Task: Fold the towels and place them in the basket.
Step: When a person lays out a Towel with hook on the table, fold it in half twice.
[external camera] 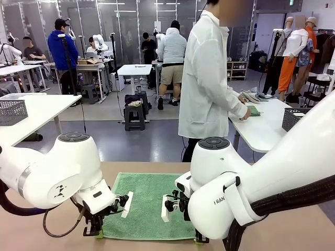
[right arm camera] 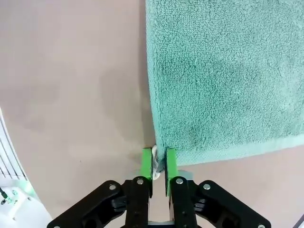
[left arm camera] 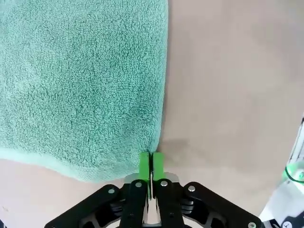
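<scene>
On the table [external camera: 141, 167], sea-green towel [external camera: 149, 204] lies flat (terry).

Bright, even ceiling light floods the front view: no hard shadows, just a soft sheen on the left arm [external camera: 52, 178] shell. The far background goes a touch soft. Both wrist views are crisp; every loop of the sea-green towel [left arm camera: 80, 85] reads. A faint grey shadow smudges the surface [left arm camera: 228, 85], and the edges bow slightly.
</scene>
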